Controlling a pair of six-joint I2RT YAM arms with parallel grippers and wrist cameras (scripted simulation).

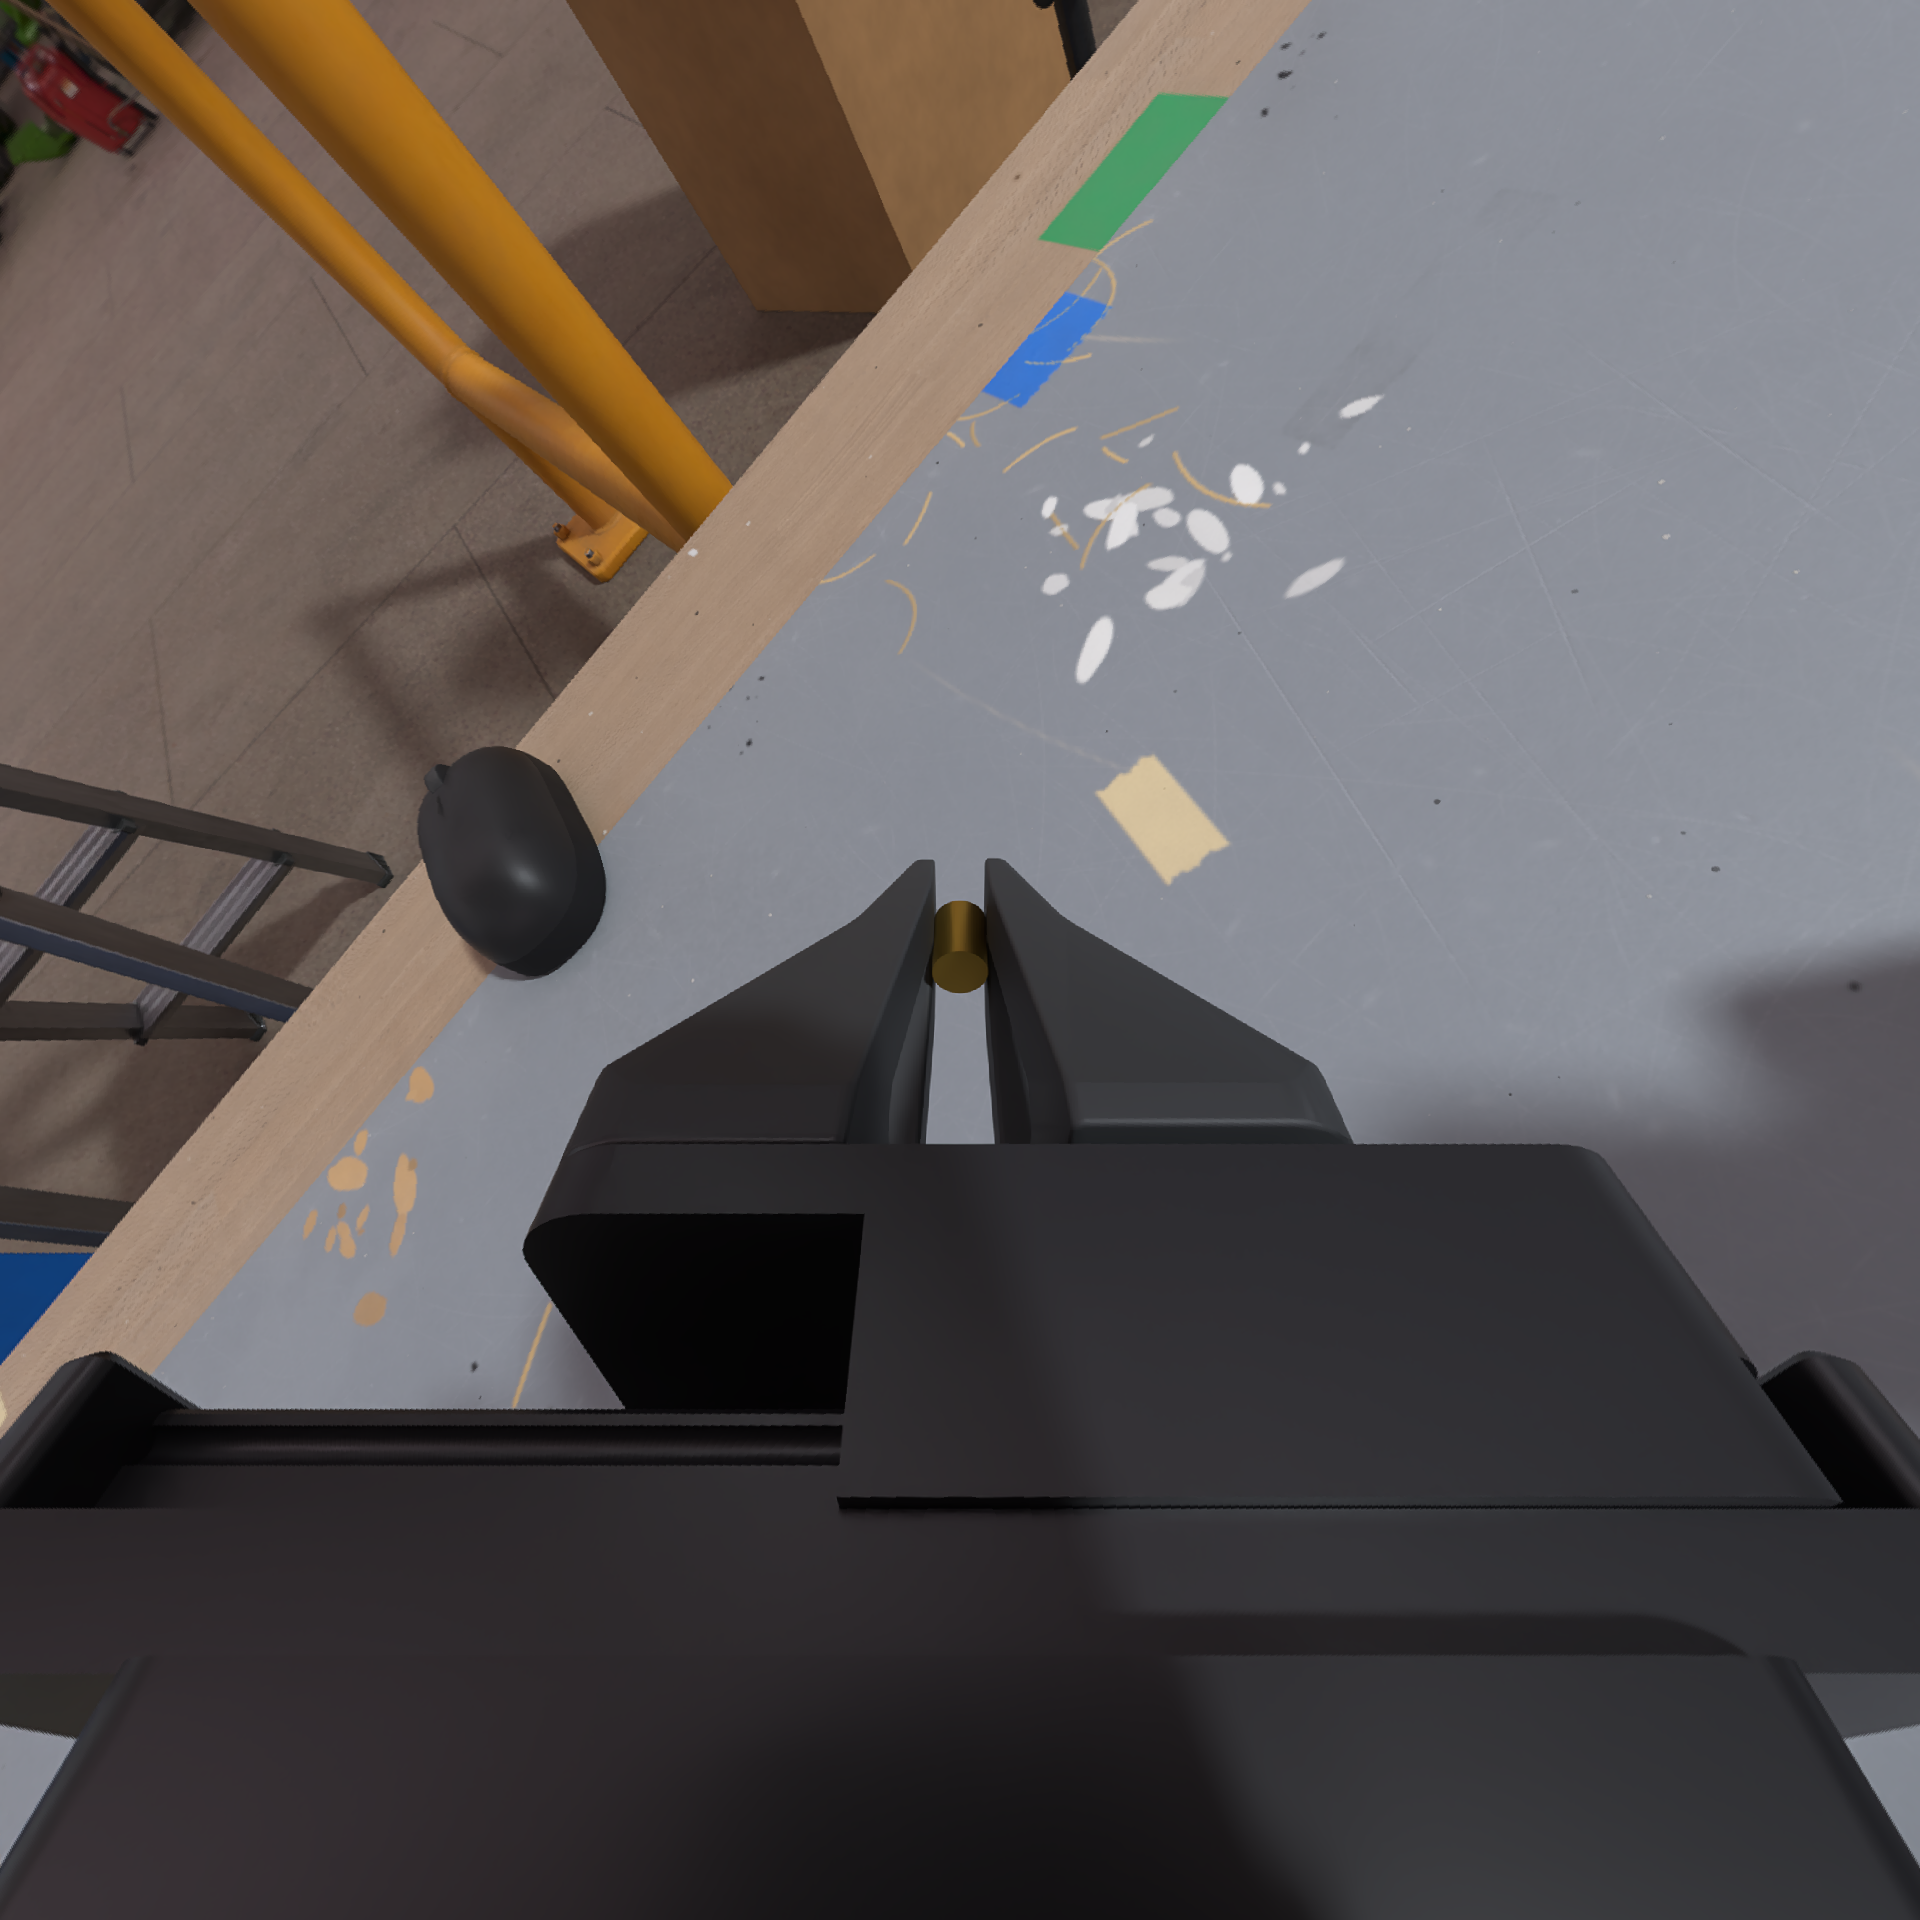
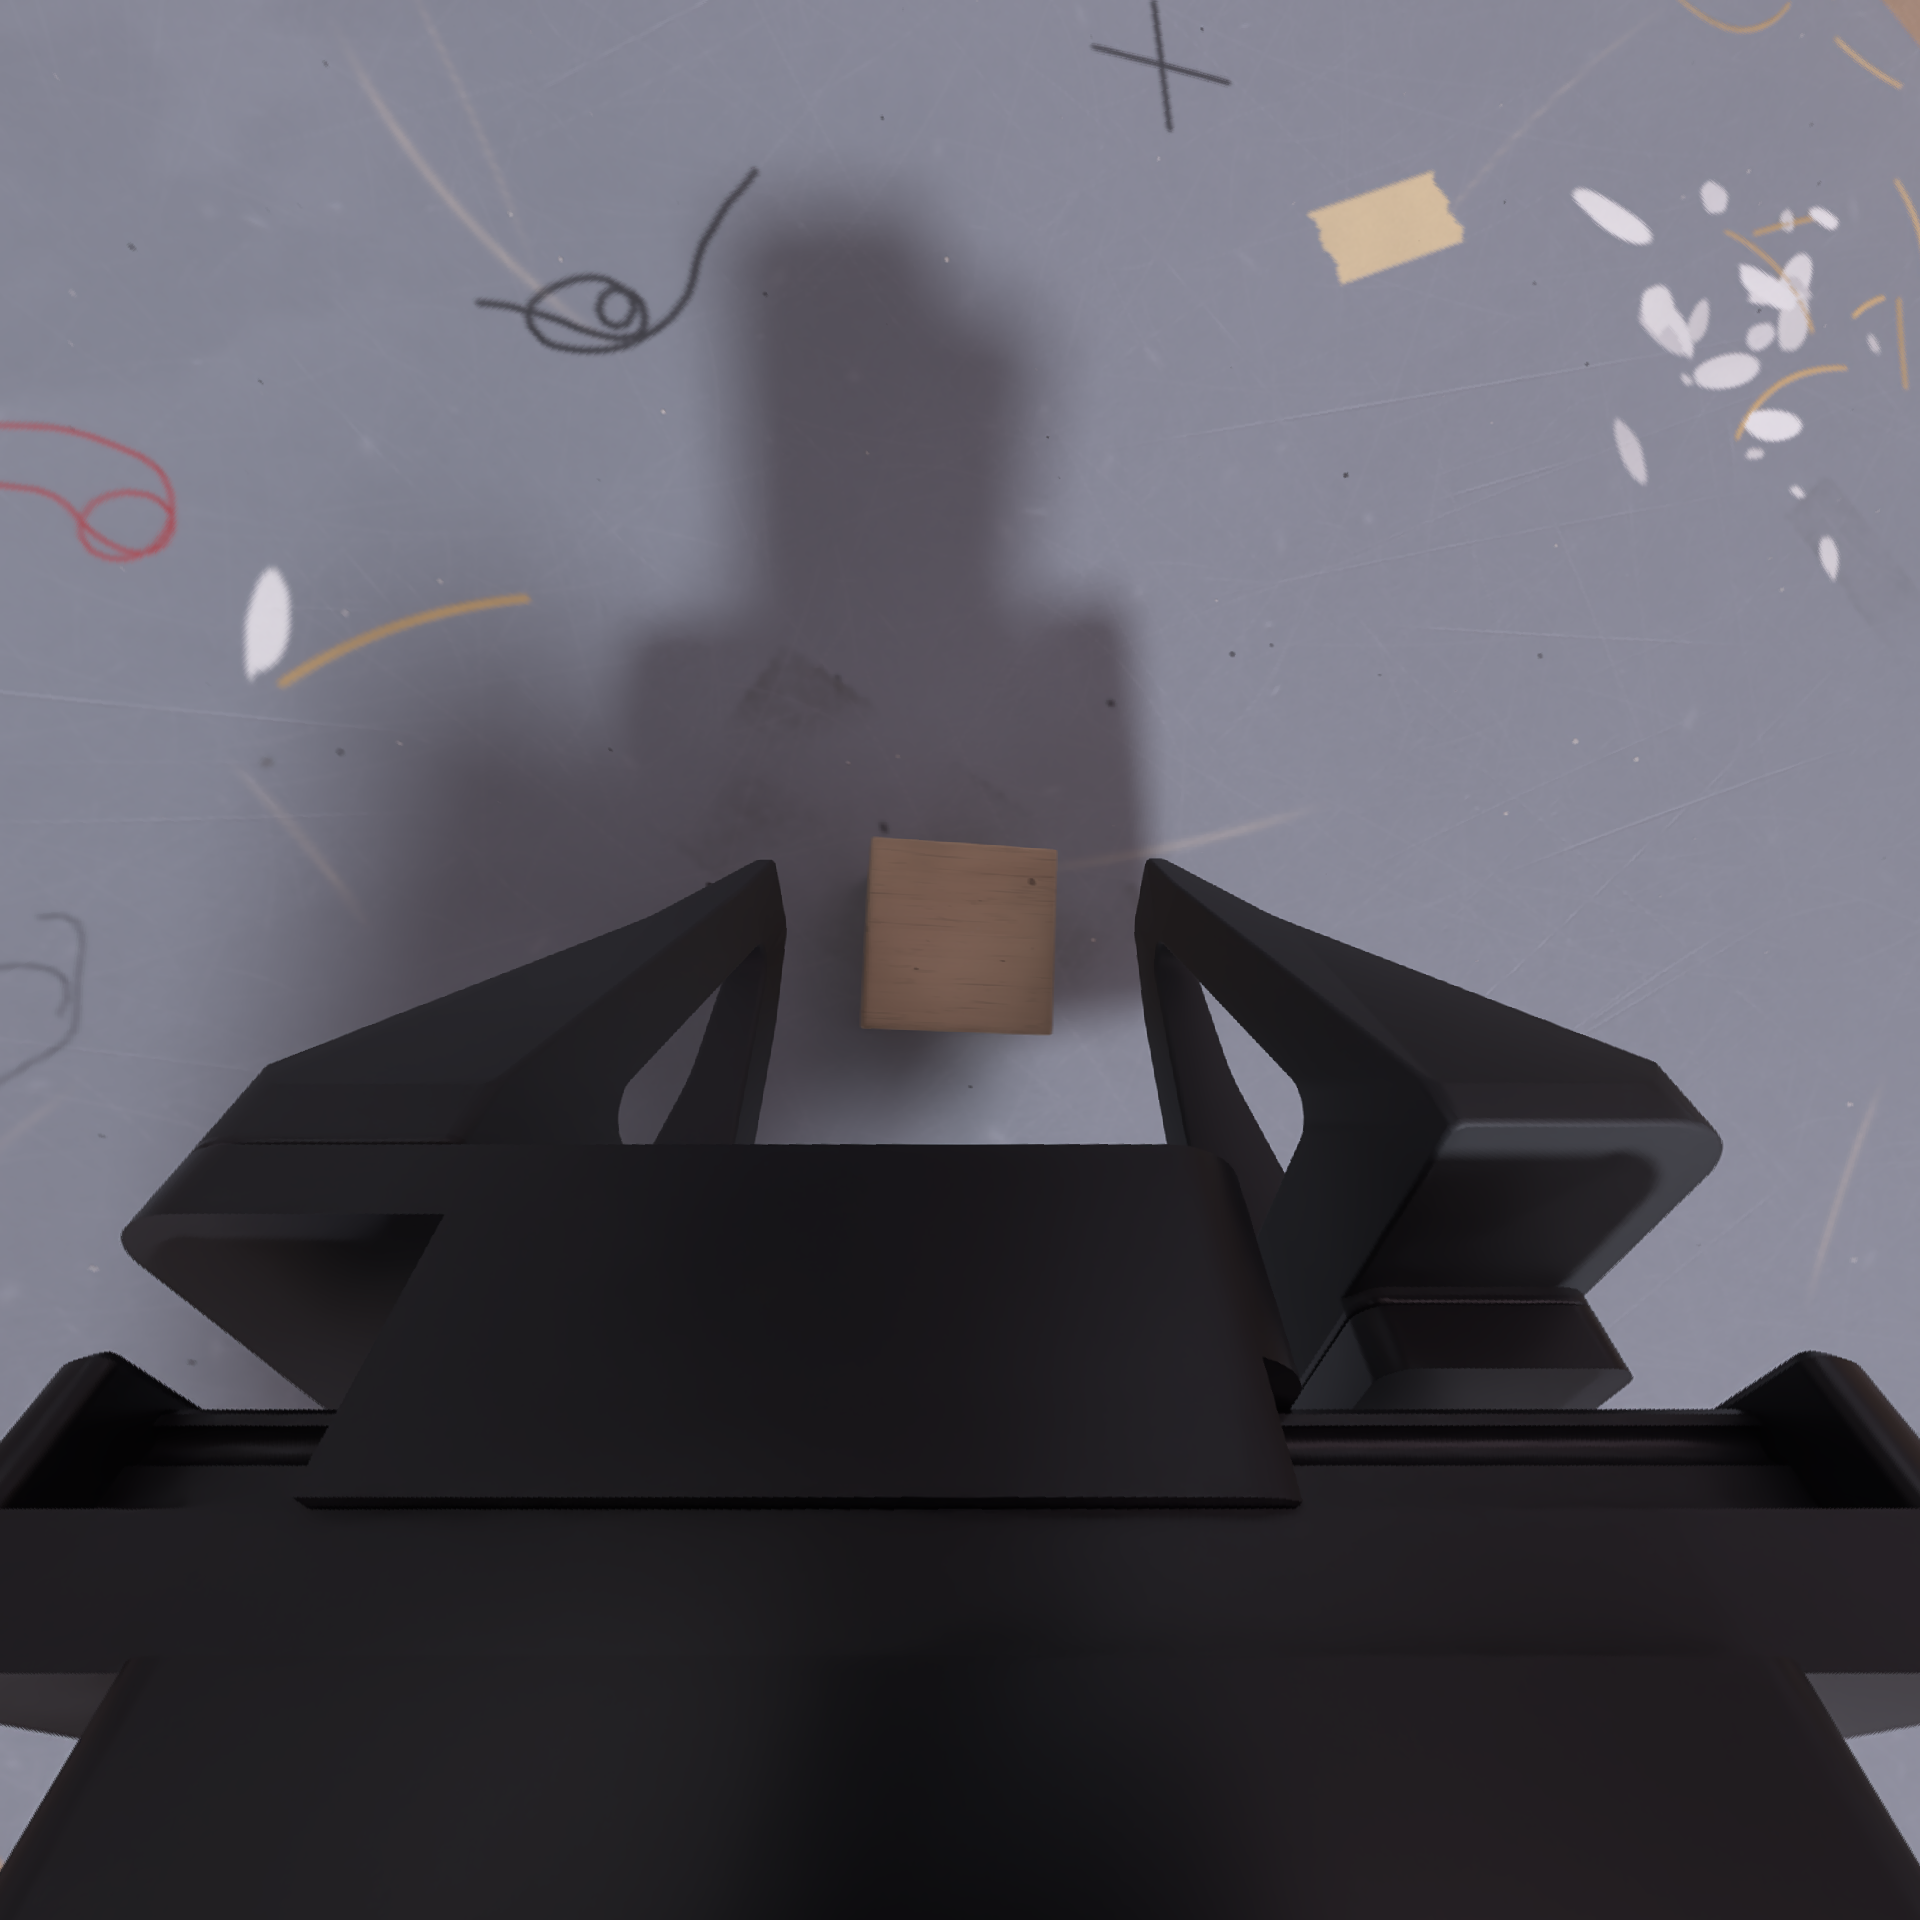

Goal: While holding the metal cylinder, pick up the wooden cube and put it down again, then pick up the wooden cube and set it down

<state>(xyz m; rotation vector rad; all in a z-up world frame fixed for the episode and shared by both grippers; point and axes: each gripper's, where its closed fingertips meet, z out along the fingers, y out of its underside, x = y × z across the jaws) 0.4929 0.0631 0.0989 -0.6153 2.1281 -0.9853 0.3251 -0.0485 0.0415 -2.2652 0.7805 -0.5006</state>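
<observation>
While the left gripper [image 1: 959, 883] pinches the metal cylinder [image 1: 958, 943], the right gripper [image 2: 959, 883] is spread around the wooden cube [image 2: 958, 937]; neither finger touches the cube on the grey surface [image 2: 1455, 727].

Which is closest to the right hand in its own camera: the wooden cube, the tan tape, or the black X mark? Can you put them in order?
From the right hand, nearest first:
1. Wooden cube: between the open fingers, touching neither.
2. Tan tape: far ahead, off to the right on the grey table.
3. Black X mark: farthest, at the top edge, slightly right of centre.
</observation>
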